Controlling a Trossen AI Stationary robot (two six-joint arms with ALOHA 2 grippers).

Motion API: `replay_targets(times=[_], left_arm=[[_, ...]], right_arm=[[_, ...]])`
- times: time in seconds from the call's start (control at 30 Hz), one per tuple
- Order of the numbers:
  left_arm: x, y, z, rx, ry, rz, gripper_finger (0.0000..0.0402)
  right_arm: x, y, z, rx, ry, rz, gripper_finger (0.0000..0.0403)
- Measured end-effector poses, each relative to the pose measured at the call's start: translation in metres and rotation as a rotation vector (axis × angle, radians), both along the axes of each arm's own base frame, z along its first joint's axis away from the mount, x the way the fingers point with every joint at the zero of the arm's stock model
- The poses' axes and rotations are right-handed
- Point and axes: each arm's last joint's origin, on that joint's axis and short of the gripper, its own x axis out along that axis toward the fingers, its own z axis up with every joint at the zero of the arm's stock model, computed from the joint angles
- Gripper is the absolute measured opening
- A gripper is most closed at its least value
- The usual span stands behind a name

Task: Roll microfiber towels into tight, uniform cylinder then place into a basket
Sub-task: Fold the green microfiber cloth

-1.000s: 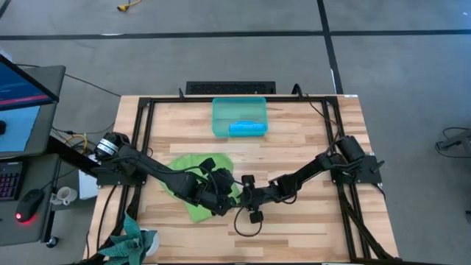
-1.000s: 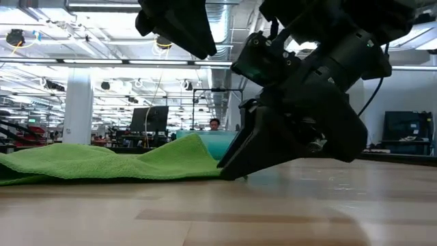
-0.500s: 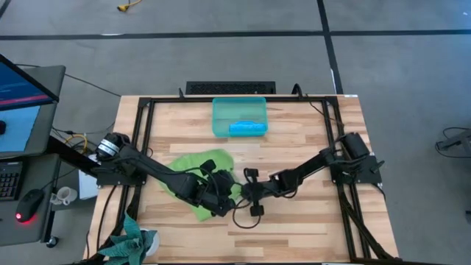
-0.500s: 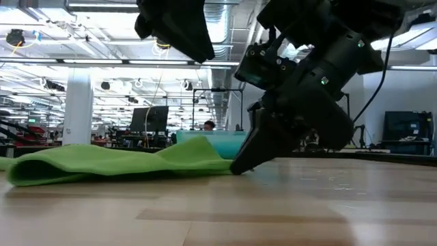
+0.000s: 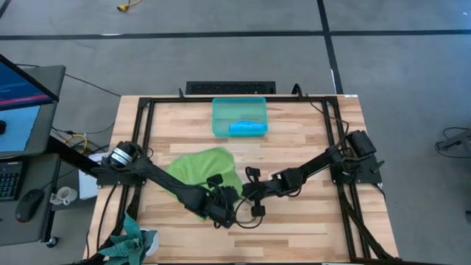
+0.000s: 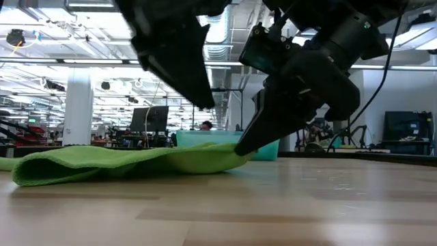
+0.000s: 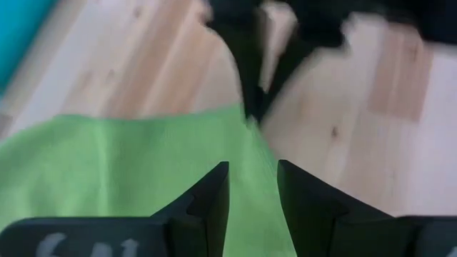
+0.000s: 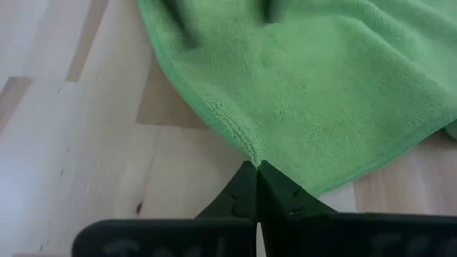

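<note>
Now | right fingers (image 8: 255,187) pinch green towel (image 8: 314,86) corner | left fingers (image 7: 251,191) parted above it

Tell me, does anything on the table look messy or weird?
A bit messy: the lime green towel lies rumpled and folded over itself, not rolled. The right hand pinches its corner. The blue towel sits neatly in the basket.

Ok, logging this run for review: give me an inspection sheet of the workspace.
Surface: wooden table, black frame.
Job's things: green towel spread mid-table; blue towel rolled inside basket.
Clutter: potted plant at the table's front left corner.
Grippers: right gripper shut on the green towel's corner; left gripper open above the towel.
Cables: black cable looping near the grippers.
Surroundings: monitor, mouse at left.
</note>
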Motion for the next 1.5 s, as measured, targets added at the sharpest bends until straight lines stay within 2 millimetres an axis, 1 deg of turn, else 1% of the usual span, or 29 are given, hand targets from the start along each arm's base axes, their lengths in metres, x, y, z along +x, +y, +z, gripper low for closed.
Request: replay_targets(times=[0.07, 0.17, 0.23, 0.3, 0.43, 0.6, 0.87, 1.07, 1.27, 1.5], left_arm=[[-0.001, -0.009, -0.008, 0.012, 0.009, -0.025, 0.0112], [-0.002, -0.017, -0.019, 0.033, 0.023, -0.035, 0.0112], [-0.004, -0.020, -0.025, 0.060, 0.045, -0.038, 0.0112], [-0.001, -0.023, -0.029, 0.061, 0.024, -0.044, 0.0112], [0.001, -0.026, -0.034, 0.054, 0.012, -0.050, 0.0112], [0.002, -0.027, -0.041, 0.073, 0.021, -0.049, 0.0112], [0.002, -0.025, -0.040, 0.113, 0.015, -0.035, 0.0112], [-0.001, -0.024, -0.041, 0.114, 0.034, -0.022, 0.0112], [-0.006, -0.021, -0.043, 0.114, 0.067, 0.024, 0.0112], [-0.014, -0.021, -0.044, 0.117, 0.102, 0.080, 0.0112]], right_arm=[[0.001, 0.000, 0.001, 0.002, -0.006, -0.001, 0.0016], [0.002, 0.000, 0.002, 0.004, -0.010, -0.006, 0.0007], [0.002, 0.000, 0.003, 0.006, -0.014, -0.019, 0.0006], [0.002, 0.001, 0.003, 0.011, -0.017, -0.028, 0.0010], [0.005, 0.003, 0.007, 0.020, -0.015, -0.038, 0.0017], [0.006, 0.011, 0.013, 0.014, 0.002, -0.021, 0.0006], [0.008, 0.019, 0.020, 0.012, 0.005, 0.000, 0.0016], [0.007, 0.030, 0.028, -0.010, 0.042, 0.022, 0.0005], [0.003, 0.044, 0.038, -0.149, 0.065, 0.006, 0.0014], [-0.003, 0.059, 0.052, -0.257, 0.086, -0.009, 0.0005]])
